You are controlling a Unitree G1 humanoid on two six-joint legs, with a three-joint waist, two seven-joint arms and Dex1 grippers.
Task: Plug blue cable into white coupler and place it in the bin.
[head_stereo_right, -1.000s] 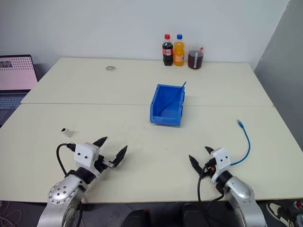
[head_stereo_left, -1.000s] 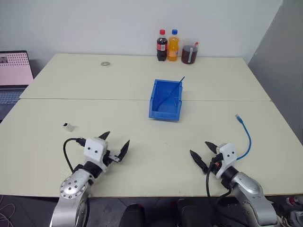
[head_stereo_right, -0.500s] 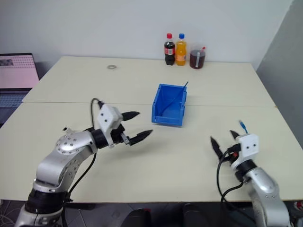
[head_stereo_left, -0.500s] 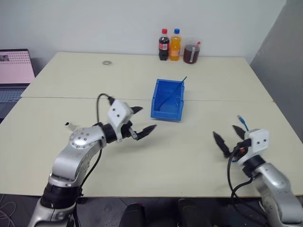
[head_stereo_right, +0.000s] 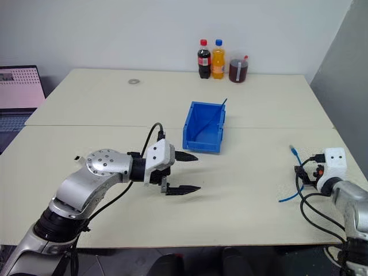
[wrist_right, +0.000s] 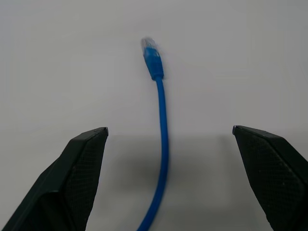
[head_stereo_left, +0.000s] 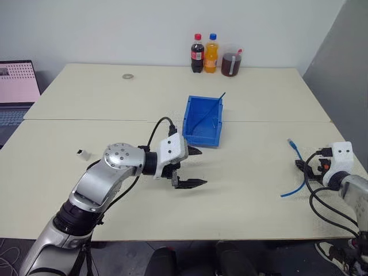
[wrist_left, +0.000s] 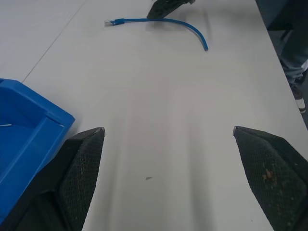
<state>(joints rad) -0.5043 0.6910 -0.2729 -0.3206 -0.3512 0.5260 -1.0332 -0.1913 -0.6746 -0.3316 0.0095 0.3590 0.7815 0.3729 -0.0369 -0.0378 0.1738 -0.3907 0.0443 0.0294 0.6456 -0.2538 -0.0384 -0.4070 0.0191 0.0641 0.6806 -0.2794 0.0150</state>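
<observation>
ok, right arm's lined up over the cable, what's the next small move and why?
Probably lower the right gripper and close on the blue cable just behind its plug. Its fingers stand open with the cable running between them, lying loose on the table, nothing held yet. The white coupler sits untouched far off on the left, and the left gripper hangs open near the bin.

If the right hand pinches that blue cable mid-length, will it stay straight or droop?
Probably droop: the blue cable is thin and already lies curved on the table. It looks light, so it may drag or swing. Its plug end would likely sag, away from the open right hand.
</observation>
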